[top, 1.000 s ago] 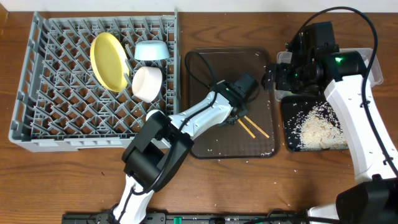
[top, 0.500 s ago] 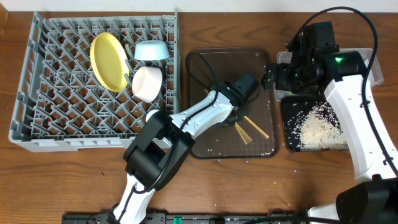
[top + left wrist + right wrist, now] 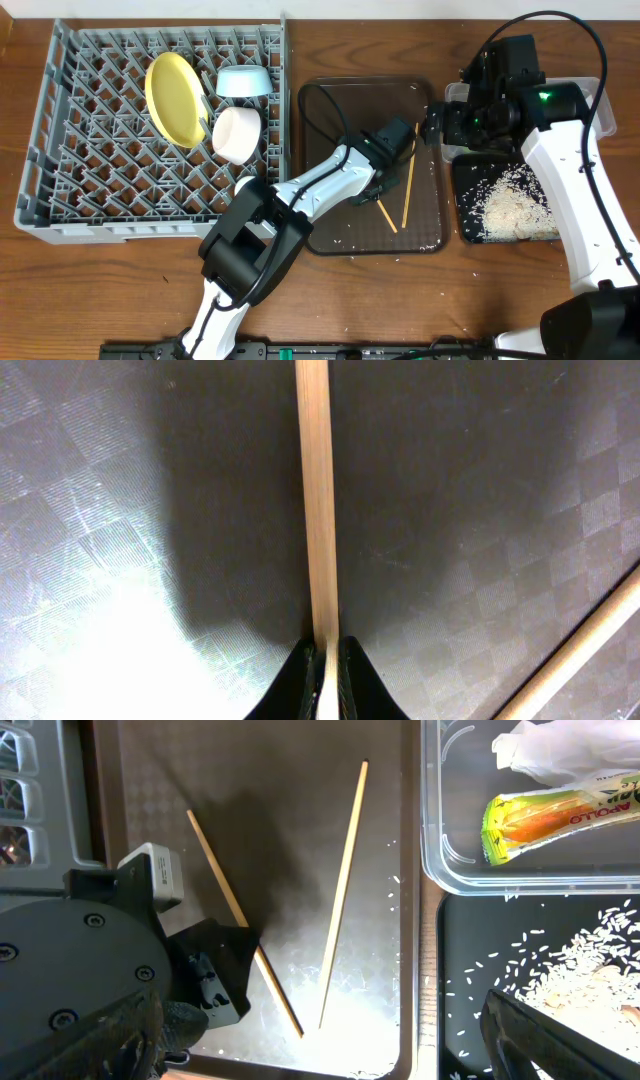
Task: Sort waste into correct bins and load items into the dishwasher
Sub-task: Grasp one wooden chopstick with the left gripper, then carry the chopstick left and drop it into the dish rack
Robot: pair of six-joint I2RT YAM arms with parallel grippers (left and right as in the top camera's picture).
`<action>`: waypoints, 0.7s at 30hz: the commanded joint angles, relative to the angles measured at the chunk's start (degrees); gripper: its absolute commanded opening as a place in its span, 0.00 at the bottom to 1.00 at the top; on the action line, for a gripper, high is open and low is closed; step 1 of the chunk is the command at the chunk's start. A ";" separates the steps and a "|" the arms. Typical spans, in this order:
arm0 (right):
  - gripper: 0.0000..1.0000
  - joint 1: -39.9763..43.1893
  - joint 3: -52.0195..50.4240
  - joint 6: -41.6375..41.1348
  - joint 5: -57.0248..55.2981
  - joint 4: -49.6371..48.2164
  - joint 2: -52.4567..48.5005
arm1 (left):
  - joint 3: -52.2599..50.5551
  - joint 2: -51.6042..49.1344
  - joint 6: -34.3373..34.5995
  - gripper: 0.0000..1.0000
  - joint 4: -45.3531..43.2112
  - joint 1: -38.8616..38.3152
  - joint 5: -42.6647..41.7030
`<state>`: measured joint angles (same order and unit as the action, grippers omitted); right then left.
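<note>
My left gripper (image 3: 381, 192) (image 3: 323, 660) is shut on one wooden chopstick (image 3: 315, 500) (image 3: 235, 910), low over the brown serving tray (image 3: 330, 100). The other chopstick (image 3: 408, 190) (image 3: 343, 890) lies loose on the tray beside it. My right gripper (image 3: 465, 120) (image 3: 330, 1060) is open and empty above the clear tub (image 3: 600, 100), which holds the snack wrapper (image 3: 560, 815) and napkin (image 3: 560, 750). Rice (image 3: 515, 200) lies in the black tray (image 3: 470, 175). The yellow plate (image 3: 172, 98), light blue bowl (image 3: 243, 82) and white bowl (image 3: 237, 135) stand in the grey rack (image 3: 100, 150). I cannot make out the cup.
A few rice grains are scattered on the serving tray's front part (image 3: 350, 240) and on the wooden table (image 3: 330, 325) in front of it. The left arm stretches from the table's front edge across the tray's left side.
The loose chopstick has swung from a diagonal to nearly straight front-to-back near the tray's right side. The left gripper stays on the other chopstick. The right arm has not moved.
</note>
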<state>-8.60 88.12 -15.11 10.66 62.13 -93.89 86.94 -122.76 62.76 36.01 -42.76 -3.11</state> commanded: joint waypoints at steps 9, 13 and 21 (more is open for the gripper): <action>0.99 -0.09 0.70 -0.70 -0.13 0.04 0.76 | -0.83 1.16 -6.34 0.08 2.60 1.73 -0.33; 0.99 -0.09 0.70 -0.70 -0.13 0.04 0.76 | -0.83 1.46 -6.36 0.07 4.09 2.62 -0.33; 0.99 -0.09 0.70 -0.68 -0.13 0.04 0.76 | -0.83 4.96 -11.26 0.07 5.33 6.45 -0.26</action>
<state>-8.60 88.12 -15.11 10.66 62.11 -93.89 86.70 -120.95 54.78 40.77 -37.60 -4.10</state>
